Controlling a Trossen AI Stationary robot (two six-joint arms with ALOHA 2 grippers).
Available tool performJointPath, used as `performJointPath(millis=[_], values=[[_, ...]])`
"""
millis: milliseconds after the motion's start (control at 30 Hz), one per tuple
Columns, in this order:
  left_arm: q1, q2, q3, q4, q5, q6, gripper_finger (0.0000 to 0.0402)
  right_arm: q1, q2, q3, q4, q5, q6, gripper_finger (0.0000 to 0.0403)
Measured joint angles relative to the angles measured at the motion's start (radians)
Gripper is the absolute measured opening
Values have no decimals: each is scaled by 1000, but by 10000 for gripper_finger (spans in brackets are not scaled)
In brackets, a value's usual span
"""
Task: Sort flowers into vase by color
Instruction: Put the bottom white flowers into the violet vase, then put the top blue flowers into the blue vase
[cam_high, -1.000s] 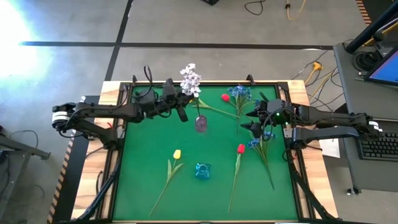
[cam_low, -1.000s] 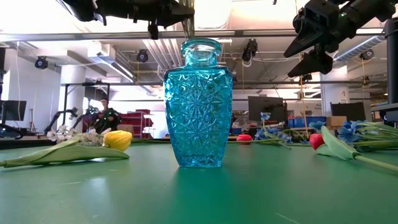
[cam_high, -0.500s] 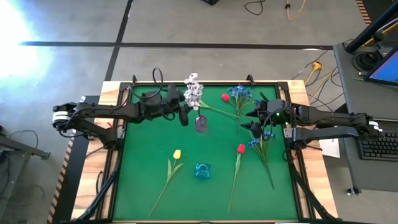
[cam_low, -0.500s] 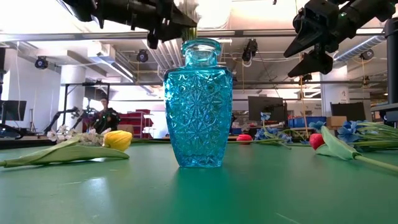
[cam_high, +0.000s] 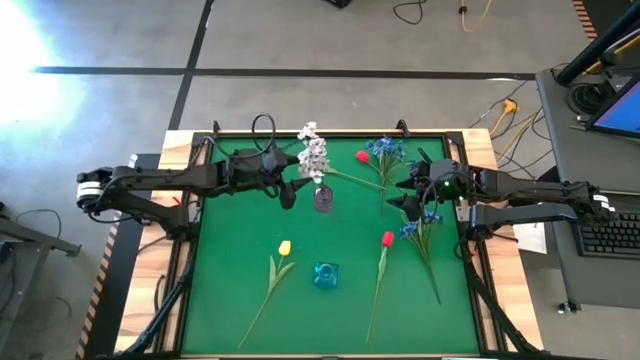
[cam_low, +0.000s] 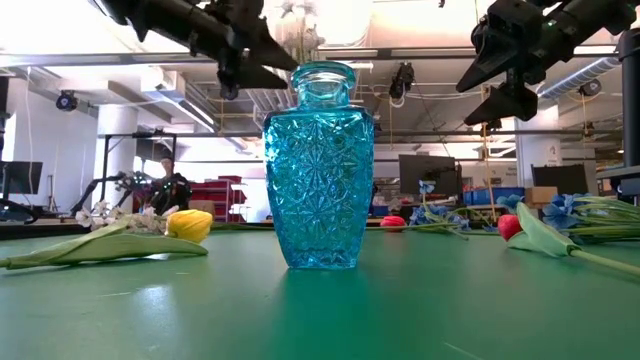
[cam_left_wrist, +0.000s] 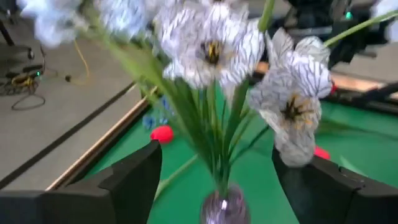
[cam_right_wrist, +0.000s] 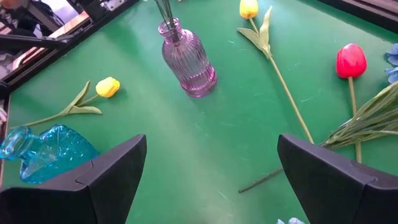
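Observation:
A spray of white flowers (cam_high: 313, 155) stands with its stems in the purple vase (cam_high: 323, 198) at the table's far middle. My left gripper (cam_high: 289, 192) hovers open just left of that vase. In its wrist view the fingers (cam_left_wrist: 134, 180) stand on either side of the white blooms (cam_left_wrist: 208, 46) without touching them. My right gripper (cam_high: 408, 202) hangs open above the table's right part, over loose blue flowers (cam_high: 415, 228). A blue glass vase (cam_high: 325, 275) stands upright at the near middle. A yellow tulip (cam_high: 284, 247) and a red tulip (cam_high: 387, 238) lie flat beside it.
Another red tulip (cam_high: 362, 156) and a blue cluster (cam_high: 385, 148) lie at the far right. A second yellow tulip (cam_right_wrist: 249, 7) lies by the purple vase (cam_right_wrist: 186, 59), its stem reaching right. The green mat has a raised wooden rim (cam_high: 180, 150).
My left gripper has come lower, opened and let go of the white flowers. The white flowers have sunk lower and now stand in the purple vase on their own.

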Motion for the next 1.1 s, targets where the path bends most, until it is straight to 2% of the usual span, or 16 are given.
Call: performJointPath(millis=[167, 300, 467, 667, 767, 1100], values=[[0, -84, 0, -195, 0, -9, 295, 0, 0, 0, -14, -2, 80, 354], [0, -153, 0, -325, -8, -19, 295, 0, 0, 0, -85, -7, 205, 354], [0, -205, 0, -394, -9, -85, 295, 0, 0, 0, -202, -53, 371, 354], [-10, -240, 0, -541, -6, -346, 295, 2, 0, 0, -271, -191, 404, 354], [-13, -237, 0, -626, -7, -430, 295, 2, 0, 0, -310, -214, 406, 354], [-14, -206, 0, -817, -7, -475, 295, 2, 1, 13, -432, -187, 487, 354]])
